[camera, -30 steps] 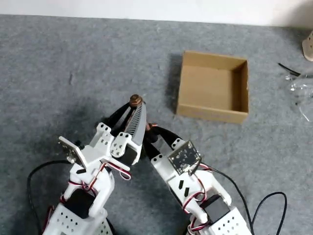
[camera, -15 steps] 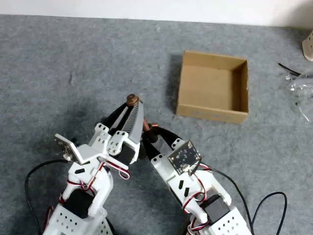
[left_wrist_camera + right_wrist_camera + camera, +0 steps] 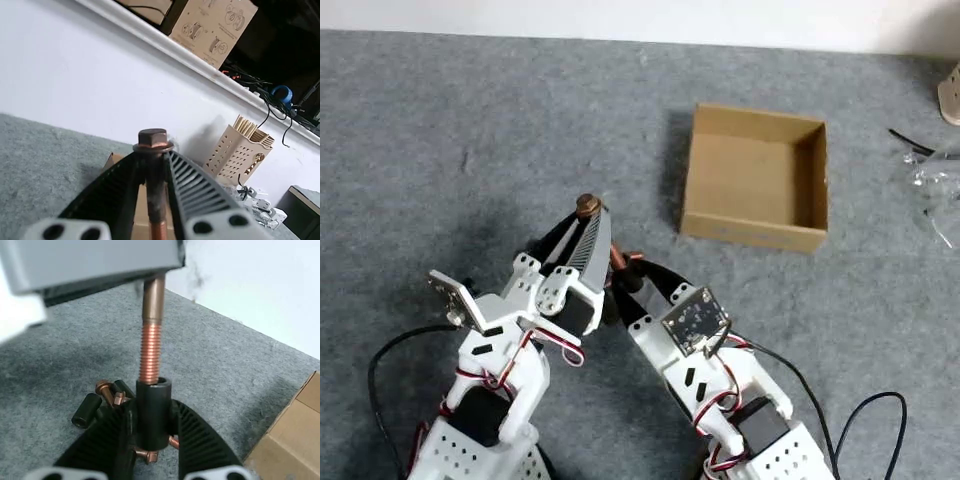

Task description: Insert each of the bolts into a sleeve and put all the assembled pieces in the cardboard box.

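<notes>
My left gripper (image 3: 588, 216) is shut on a copper bolt (image 3: 587, 205), its hex head (image 3: 152, 140) up above the fingertips and its shaft (image 3: 156, 210) running down between the fingers. Beneath it my right gripper (image 3: 151, 413) is shut on a black sleeve (image 3: 154, 412), held upright. The bolt's threaded end (image 3: 149, 360) stands in the sleeve's top opening. In the high view both grippers meet at the table's middle, with the right gripper (image 3: 626, 268) just below and right of the left one. The open cardboard box (image 3: 755, 178) lies farther right.
Loose copper bolts (image 3: 106, 388) and a black sleeve (image 3: 86, 410) lie on the grey carpet under the grippers. A box corner (image 3: 295, 435) shows beside them. Clear plastic and cables (image 3: 930, 170) sit at the table's right edge.
The left gripper and its bolt have shifted slightly left in the high view. The right arm has stayed where it was.
</notes>
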Motion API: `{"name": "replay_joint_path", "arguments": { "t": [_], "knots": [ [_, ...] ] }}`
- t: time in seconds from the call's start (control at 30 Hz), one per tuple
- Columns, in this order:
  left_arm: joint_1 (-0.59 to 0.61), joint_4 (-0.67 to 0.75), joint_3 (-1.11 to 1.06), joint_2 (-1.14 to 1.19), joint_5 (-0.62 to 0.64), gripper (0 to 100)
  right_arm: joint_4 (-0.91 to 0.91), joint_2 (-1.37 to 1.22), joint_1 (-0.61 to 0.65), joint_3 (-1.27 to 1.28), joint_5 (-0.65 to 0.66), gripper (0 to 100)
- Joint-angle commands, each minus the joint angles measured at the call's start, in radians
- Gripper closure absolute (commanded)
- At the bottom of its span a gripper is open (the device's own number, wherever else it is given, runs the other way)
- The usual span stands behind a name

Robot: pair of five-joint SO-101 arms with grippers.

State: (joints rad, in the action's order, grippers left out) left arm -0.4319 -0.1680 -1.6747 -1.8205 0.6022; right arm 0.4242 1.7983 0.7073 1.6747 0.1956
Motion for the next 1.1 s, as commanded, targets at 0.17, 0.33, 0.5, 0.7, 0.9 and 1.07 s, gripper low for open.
{"name": "replay_joint_path", "arguments": {
  "t": [0.17,0.33,0.5,0.7,0.9,1.07],
  "knots": [
    [0.013,-0.068,-0.021,0.005,0.018,99,-0.004,0.015,0.007,0.139,0.009,99.5],
    [0.047,-0.068,-0.021,0.005,0.020,99,-0.004,0.015,-0.007,0.139,0.008,99.5],
    [0.048,-0.068,-0.021,0.005,0.021,99,-0.004,0.015,-0.007,0.139,0.008,99.5],
    [0.048,-0.068,-0.021,0.005,0.021,99,-0.004,0.015,-0.005,0.139,0.008,99.5],
    [0.048,-0.068,-0.021,0.005,0.021,99,-0.002,0.015,0.005,0.139,0.008,99.5],
    [0.028,-0.072,-0.021,0.005,0.018,99,0.001,0.015,0.024,0.139,0.029,99.5]
  ]
}}
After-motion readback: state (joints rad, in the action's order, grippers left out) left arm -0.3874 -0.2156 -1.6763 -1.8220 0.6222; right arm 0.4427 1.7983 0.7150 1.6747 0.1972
